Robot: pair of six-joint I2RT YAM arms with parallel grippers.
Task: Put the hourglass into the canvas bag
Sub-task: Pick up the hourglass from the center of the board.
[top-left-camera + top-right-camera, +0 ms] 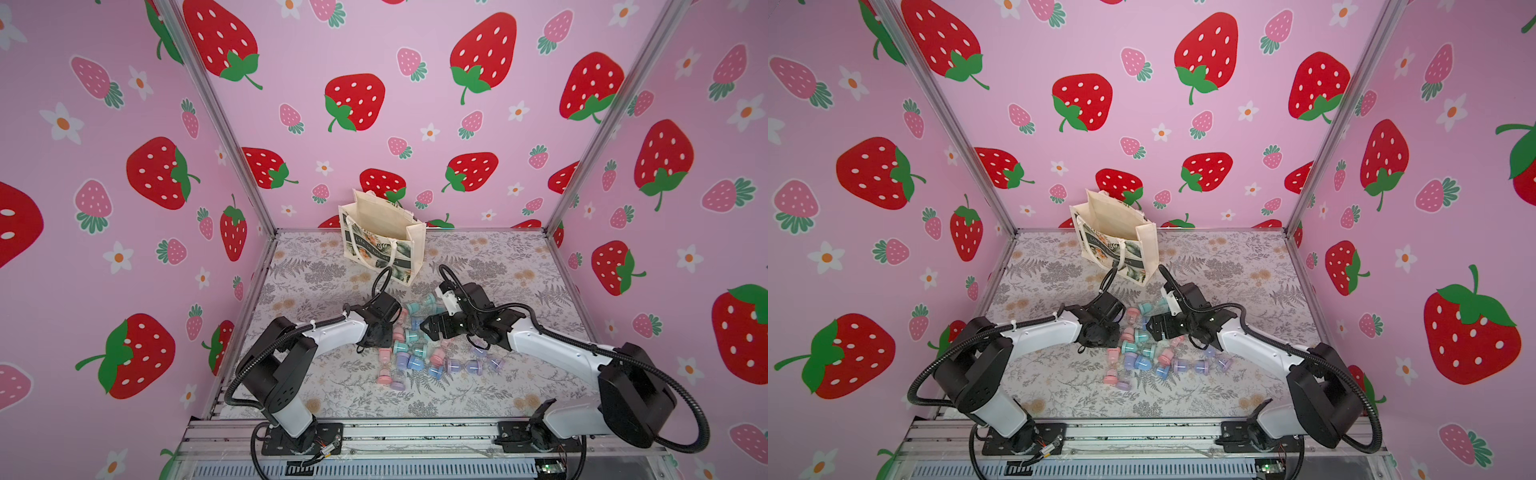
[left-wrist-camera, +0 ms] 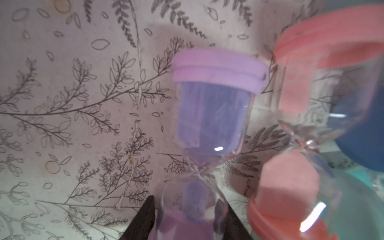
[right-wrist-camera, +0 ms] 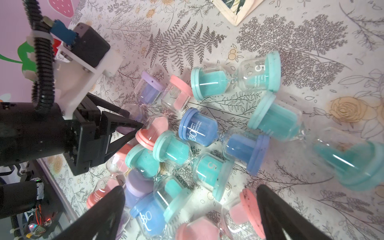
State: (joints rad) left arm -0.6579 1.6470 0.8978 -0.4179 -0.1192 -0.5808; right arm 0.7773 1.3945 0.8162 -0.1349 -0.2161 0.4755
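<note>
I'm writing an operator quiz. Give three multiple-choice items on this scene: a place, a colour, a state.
1. Where is the canvas bag? A) at the table's front edge B) behind the hourglass pile C) beside the left arm's base
2. Colour of the hourglass flanked by the left gripper? A) teal B) purple C) blue
3. The right gripper is: A) open B) shut on a hourglass C) inside the bag
Key: 1B, both top views show it; 2B, left wrist view; 3A, fingers spread wide.

One canvas bag (image 1: 386,249) and roughly a dozen hourglasses (image 1: 411,334) (heaped and overlapping, so no exact tally).
</note>
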